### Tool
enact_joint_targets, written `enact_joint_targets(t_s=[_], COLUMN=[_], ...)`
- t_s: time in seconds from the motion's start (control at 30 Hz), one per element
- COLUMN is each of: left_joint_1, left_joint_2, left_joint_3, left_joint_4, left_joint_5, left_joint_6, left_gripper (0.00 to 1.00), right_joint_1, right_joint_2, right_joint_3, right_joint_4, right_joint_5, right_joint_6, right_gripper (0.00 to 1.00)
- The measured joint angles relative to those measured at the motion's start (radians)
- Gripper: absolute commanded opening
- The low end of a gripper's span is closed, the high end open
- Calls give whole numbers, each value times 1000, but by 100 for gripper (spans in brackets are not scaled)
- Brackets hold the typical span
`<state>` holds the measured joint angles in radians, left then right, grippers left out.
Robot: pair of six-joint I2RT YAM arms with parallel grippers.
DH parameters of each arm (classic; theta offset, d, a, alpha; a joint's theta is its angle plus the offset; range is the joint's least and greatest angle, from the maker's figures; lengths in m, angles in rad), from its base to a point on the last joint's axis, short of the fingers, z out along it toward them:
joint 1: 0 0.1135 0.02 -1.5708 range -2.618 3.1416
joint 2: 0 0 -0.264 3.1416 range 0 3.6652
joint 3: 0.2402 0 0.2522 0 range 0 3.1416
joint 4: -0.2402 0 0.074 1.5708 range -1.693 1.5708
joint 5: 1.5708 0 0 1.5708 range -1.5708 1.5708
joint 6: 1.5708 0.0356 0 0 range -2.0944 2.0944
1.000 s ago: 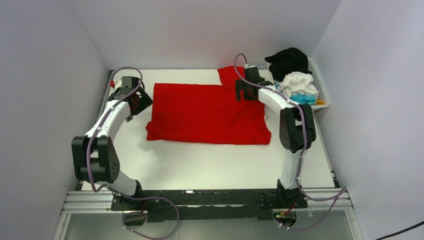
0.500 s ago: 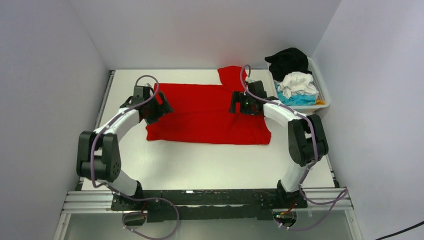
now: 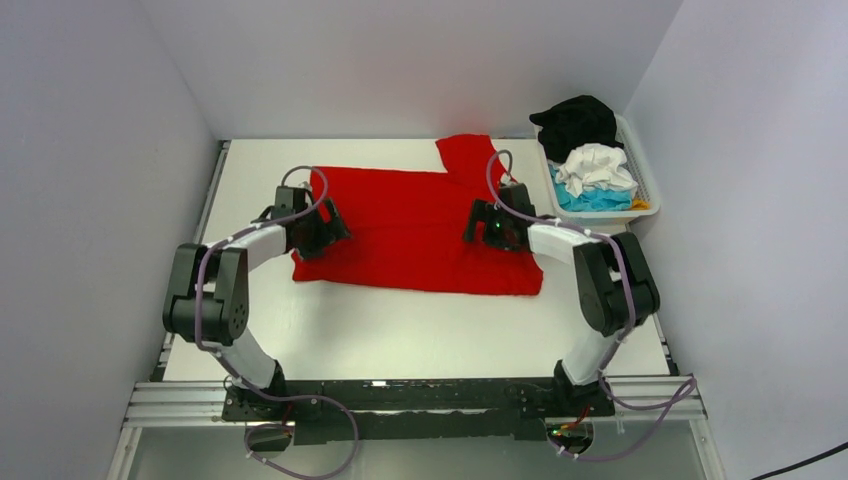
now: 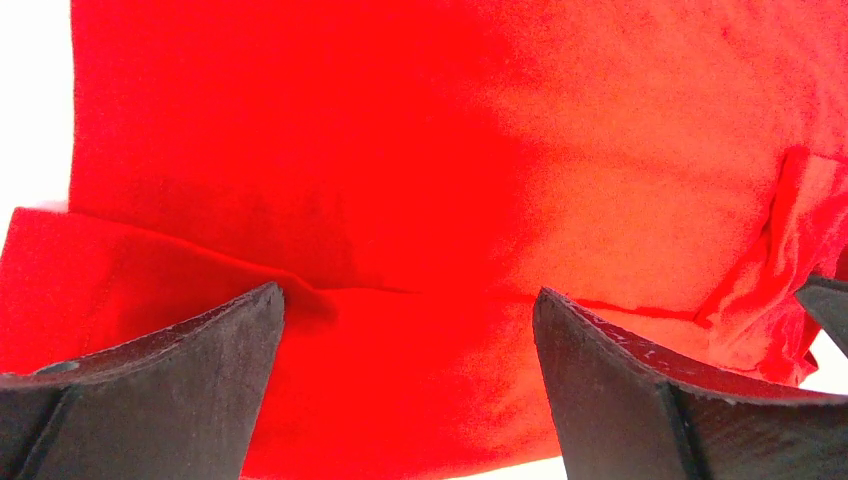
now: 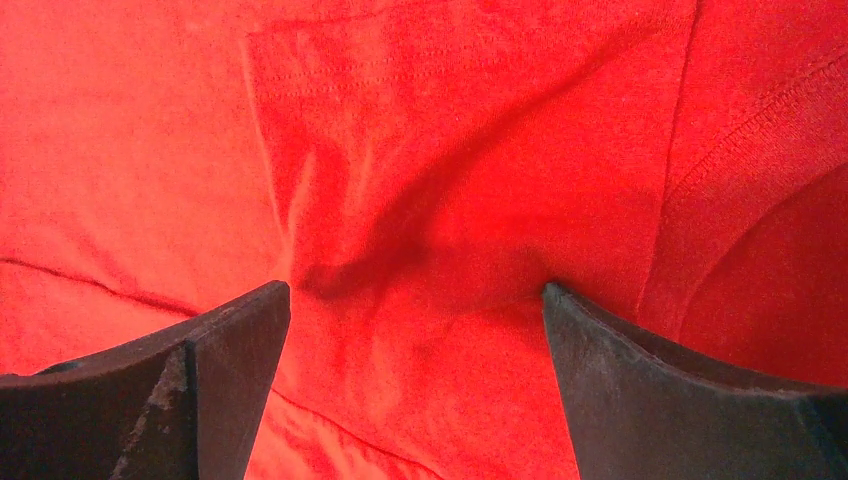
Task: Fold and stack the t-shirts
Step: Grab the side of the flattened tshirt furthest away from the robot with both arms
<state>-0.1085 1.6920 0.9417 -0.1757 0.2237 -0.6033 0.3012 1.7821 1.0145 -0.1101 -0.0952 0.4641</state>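
Observation:
A bright red t-shirt [image 3: 410,225] lies spread flat across the middle of the white table, one sleeve [image 3: 465,155] sticking out at its far right. My left gripper [image 3: 325,232] is open, low over the shirt's left part; in the left wrist view [image 4: 408,290] only red cloth with a fold line shows between its fingers [image 4: 200,360]. My right gripper [image 3: 480,228] is open over the shirt's right part. In the right wrist view [image 5: 414,288] its fingertips [image 5: 600,360] sit against wrinkled cloth near a sleeve seam. Neither holds anything.
A white slatted basket [image 3: 648,185] stands at the far right, holding a black t-shirt [image 3: 575,120], a white one [image 3: 598,165] and a turquoise one [image 3: 600,200]. Grey walls close in the table on the left, back and right.
Both grippers have come in from the shirt's far corners and down over its body, toward the near side. The far right sleeve, earlier under the right gripper, now lies uncovered.

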Motion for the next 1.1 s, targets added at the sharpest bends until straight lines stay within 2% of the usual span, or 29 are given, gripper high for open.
enact_joint_targets(t_s=[0.17,0.3,0.6,0.8,0.93,1.1], left_joint_1=[-10,-46,-93,-98,-98,-90], left_joint_2=[-100,-206,-394,-410,-438,-487], left_joint_3=[-135,-236,-365,-328,-274,-108], left_joint_4=[80,70,-23,-154,-240,-271], left_joint_5=[-2,-27,-97,-156,-189,-263], left_joint_6=[0,-7,-51,-62,-62,-39], left_gripper=[99,99,99,99,99,99], right_joint_1=[6,36,101,100,95,74], right_joint_2=[-170,-319,-469,-459,-425,-335], right_joint_3=[-198,-327,-402,-332,-204,16], right_joint_4=[19,-30,-198,-304,-325,-307], right_joint_5=[-23,-33,-6,74,114,176], right_joint_6=[53,82,100,68,34,8], right_gripper=[100,100,100,100,100,100])
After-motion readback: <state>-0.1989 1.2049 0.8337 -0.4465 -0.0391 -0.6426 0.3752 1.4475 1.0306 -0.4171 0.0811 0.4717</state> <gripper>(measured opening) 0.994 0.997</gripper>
